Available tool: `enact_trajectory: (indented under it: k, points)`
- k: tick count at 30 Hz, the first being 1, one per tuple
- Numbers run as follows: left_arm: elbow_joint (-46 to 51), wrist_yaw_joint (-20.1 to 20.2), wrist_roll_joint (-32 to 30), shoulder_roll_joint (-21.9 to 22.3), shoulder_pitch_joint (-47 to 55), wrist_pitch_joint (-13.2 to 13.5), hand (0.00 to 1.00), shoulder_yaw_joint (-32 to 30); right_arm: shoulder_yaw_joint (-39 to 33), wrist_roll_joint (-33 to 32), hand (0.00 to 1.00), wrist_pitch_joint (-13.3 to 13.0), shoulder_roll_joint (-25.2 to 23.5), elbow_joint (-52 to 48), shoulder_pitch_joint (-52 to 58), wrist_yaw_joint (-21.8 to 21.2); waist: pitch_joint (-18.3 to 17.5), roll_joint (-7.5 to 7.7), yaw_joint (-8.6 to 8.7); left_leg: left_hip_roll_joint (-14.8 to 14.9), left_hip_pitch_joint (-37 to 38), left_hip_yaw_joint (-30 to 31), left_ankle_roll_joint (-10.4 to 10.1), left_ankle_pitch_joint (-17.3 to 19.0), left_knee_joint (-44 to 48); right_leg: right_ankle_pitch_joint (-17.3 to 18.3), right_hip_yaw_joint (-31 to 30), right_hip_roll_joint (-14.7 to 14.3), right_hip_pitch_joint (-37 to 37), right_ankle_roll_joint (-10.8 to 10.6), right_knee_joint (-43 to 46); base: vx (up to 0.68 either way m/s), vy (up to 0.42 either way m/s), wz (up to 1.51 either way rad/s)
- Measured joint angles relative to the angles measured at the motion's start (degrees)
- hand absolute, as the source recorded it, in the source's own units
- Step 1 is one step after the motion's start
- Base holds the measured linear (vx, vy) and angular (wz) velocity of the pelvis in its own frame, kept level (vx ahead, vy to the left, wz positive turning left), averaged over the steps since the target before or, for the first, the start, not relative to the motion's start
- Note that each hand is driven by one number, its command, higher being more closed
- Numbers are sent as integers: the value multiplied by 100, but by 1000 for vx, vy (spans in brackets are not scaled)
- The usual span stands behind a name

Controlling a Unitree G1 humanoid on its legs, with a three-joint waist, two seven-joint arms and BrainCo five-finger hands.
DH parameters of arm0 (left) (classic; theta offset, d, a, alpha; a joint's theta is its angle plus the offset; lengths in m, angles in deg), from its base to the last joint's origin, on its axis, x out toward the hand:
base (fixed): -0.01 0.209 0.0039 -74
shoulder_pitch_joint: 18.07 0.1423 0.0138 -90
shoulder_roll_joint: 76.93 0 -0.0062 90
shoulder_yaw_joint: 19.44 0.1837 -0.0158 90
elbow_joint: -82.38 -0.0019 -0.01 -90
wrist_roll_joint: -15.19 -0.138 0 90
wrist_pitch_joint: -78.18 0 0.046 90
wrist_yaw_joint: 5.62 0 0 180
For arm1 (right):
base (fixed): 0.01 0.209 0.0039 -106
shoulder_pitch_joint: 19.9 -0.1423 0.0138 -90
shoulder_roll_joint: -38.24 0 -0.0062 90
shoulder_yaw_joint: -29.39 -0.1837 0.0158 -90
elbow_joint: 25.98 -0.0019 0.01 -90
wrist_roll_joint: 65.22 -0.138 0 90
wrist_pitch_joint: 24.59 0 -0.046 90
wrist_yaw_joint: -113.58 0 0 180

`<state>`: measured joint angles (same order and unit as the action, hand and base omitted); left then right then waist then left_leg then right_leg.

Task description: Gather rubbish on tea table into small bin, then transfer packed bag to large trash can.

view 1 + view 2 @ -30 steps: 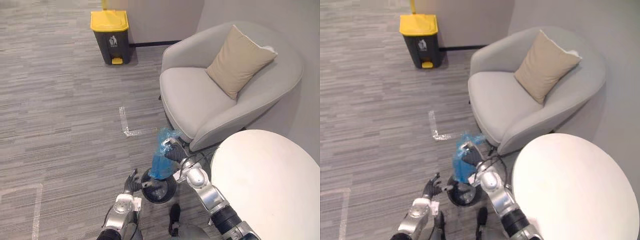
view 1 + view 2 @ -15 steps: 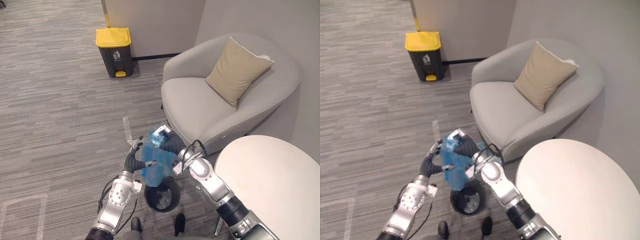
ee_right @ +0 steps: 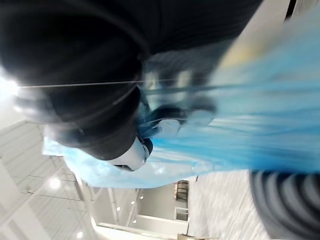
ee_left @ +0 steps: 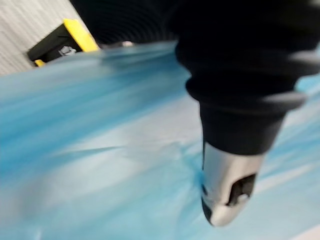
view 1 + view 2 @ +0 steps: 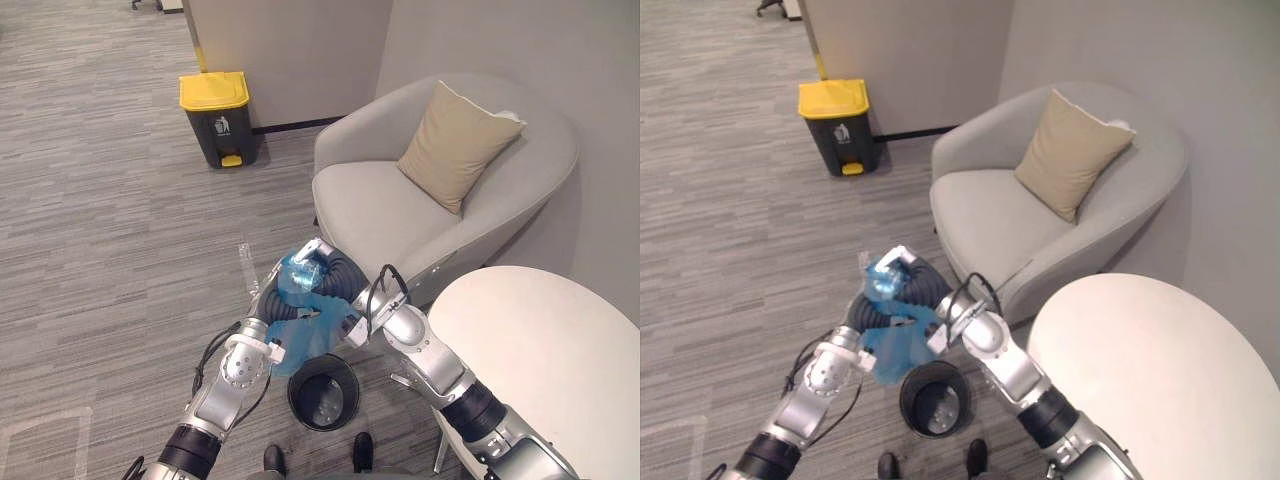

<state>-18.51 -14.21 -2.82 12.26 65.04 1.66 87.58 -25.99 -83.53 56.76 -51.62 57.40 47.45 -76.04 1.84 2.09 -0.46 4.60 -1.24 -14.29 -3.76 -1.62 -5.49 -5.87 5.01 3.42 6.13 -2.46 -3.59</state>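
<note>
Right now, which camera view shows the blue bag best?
Left eye view: the whole blue bag hangs above the small bin. The right eye view shows the same; the wrist views show close patches of plastic.

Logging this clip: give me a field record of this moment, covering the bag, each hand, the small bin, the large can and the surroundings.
bag: blue bag, hanging just above the small black bin
right hand: right hand curled on the bag's top
left hand: left hand against the bag's side, grip hidden
large can: yellow-lidded trash can, lid down, by the far wall
surroundings: grey armchair with tan cushion; round white table near the bin
stage: bag not yet at the large can
</note>
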Motion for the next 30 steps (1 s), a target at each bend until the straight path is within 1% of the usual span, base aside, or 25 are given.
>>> enact_trajectory:
  k: [6,8,11,16,17,21,24,26,30]
  points:
    - [-340,6,13,81,-257,36,0,235,309,-255,100,35,-10,-136,-182,-57,-3,-2,26,6,22,-73,-6,-20,-39,-14,-84,-27,29,19,-22,1,-7,-7]
    - [-494,-3,26,313,-346,60,0,298,438,-291,100,65,-19,-135,-318,-44,-5,0,25,6,4,-87,-9,-24,-39,-23,-103,-35,60,14,-21,5,-6,-5]
    - [-704,-15,148,547,-482,83,0,446,547,-308,100,143,-32,-135,-440,-8,-20,-3,25,6,-11,-97,-12,-27,-39,-37,-117,-51,81,14,-26,4,-4,-3]
    - [-1058,-42,244,741,-591,35,0,581,657,-414,100,200,-38,-134,-480,131,-110,-7,43,9,-9,-98,-12,-27,-38,-42,-137,-59,85,20,-33,0,-1,-1]
    - [-1122,-122,259,757,-611,5,100,602,702,-431,100,226,-38,-134,-577,155,-114,-8,60,11,-6,-106,-12,-27,-39,-50,-154,-60,89,22,-34,-9,-2,-5]
    - [-1350,-268,353,849,-744,-59,100,614,770,-441,100,233,-49,-134,-664,188,-135,-14,65,14,-2,-112,-19,-31,-39,-65,-178,-61,92,27,-41,-7,-1,-2]
    - [-1423,-293,361,859,-815,-118,100,652,789,-541,100,234,-50,-134,-664,197,-153,-21,74,15,-2,-113,-26,-37,-40,-67,-187,-62,95,30,-40,0,0,0]
    - [-1453,-370,480,868,-821,-143,100,654,789,-549,100,234,-77,-134,-664,206,-163,-29,98,18,4,-116,-30,-40,-40,-67,-194,-66,95,30,-40,0,0,0]
    - [-1453,-374,661,869,-821,-146,100,650,789,-548,100,233,-158,-134,-664,220,-164,-30,109,19,12,-129,-32,-41,-40,-67,-211,-70,97,31,-40,0,0,0]
